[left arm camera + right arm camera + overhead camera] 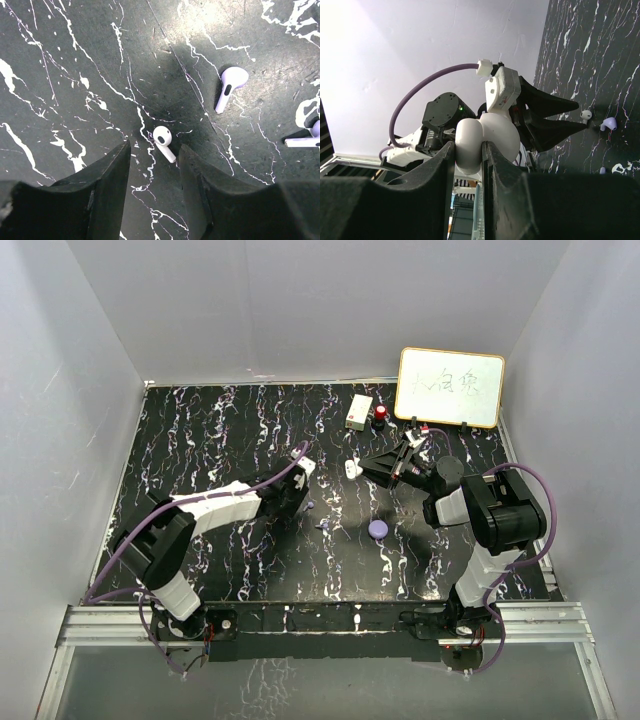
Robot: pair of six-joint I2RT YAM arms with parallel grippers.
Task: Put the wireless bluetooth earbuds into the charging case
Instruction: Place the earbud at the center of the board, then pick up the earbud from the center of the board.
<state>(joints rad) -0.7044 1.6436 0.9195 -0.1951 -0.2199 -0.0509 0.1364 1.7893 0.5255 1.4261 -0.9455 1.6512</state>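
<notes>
Left gripper (154,149): jaws apart, straddling a white earbud (164,142) on the table (75,75). From it, one lilac earbud (229,86) lies at 1 o'clock and a second lilac earbud (306,140) at 3 o'clock. Right gripper (468,146): clamped on a white rounded case (490,134).

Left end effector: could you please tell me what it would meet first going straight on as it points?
Probably the pale earbud lying on the table between the open fingers of the left end effector, though depth is unclear.
</notes>
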